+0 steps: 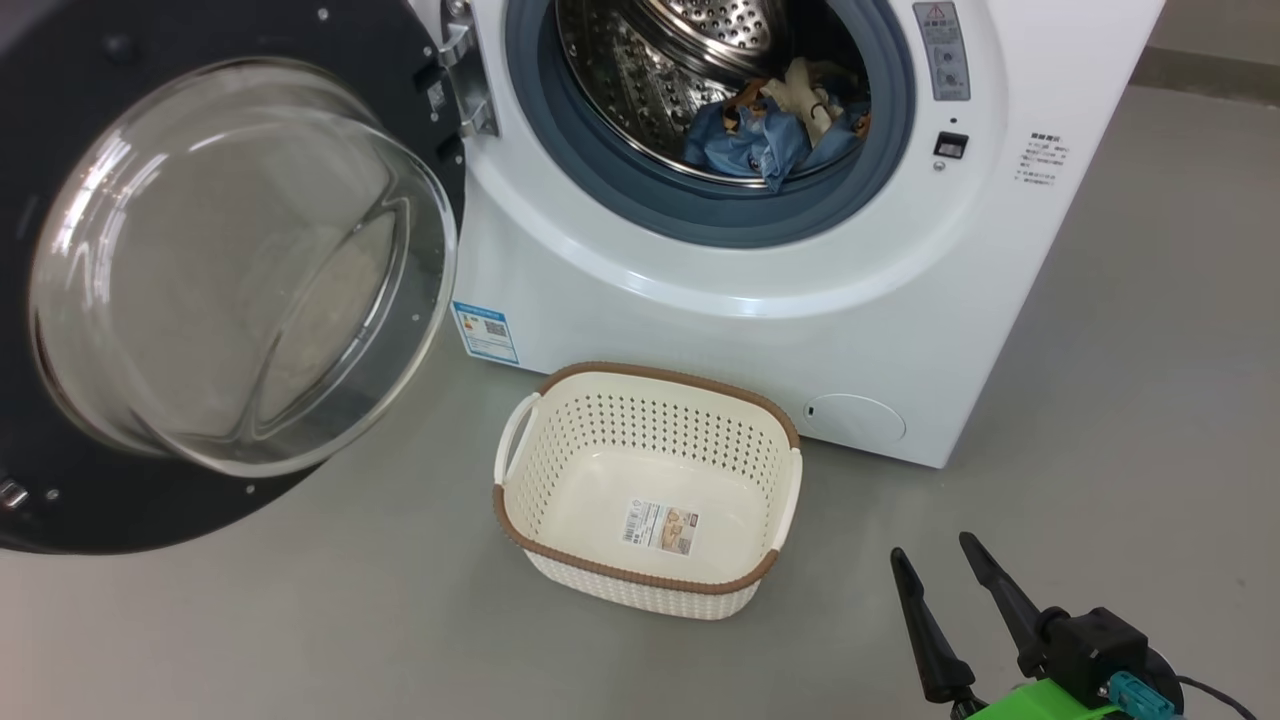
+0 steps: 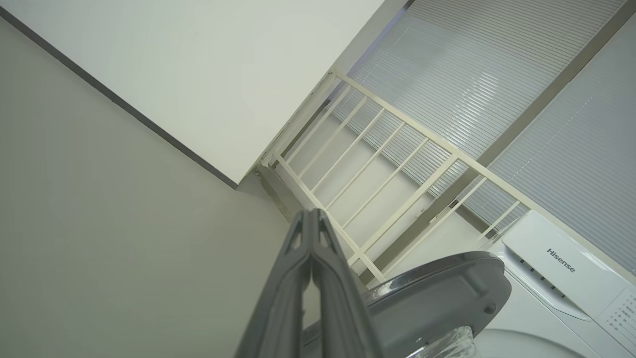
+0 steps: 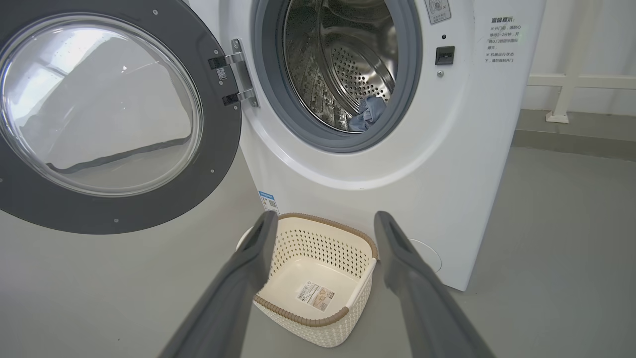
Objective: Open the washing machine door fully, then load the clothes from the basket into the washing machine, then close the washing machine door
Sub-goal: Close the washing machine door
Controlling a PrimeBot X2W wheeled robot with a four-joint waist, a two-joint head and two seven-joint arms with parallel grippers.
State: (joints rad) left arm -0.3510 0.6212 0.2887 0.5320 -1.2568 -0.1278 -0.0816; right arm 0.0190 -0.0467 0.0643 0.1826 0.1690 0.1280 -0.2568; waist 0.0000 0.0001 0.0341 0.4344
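The floor (image 1: 250, 630) is smooth and grey. The big white washing machine (image 1: 760, 330) stands on it. The little cream basket (image 1: 640, 597) with a brown rim sits on the floor too, the right way up, just in front of the washing machine.

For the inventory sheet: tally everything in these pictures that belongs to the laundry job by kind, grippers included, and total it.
Washing machine: 1
Washing machine door: 1
Basket: 1
Clothes bundle, in the drum: 1
Grippers: 2, left gripper and right gripper
Total: 6
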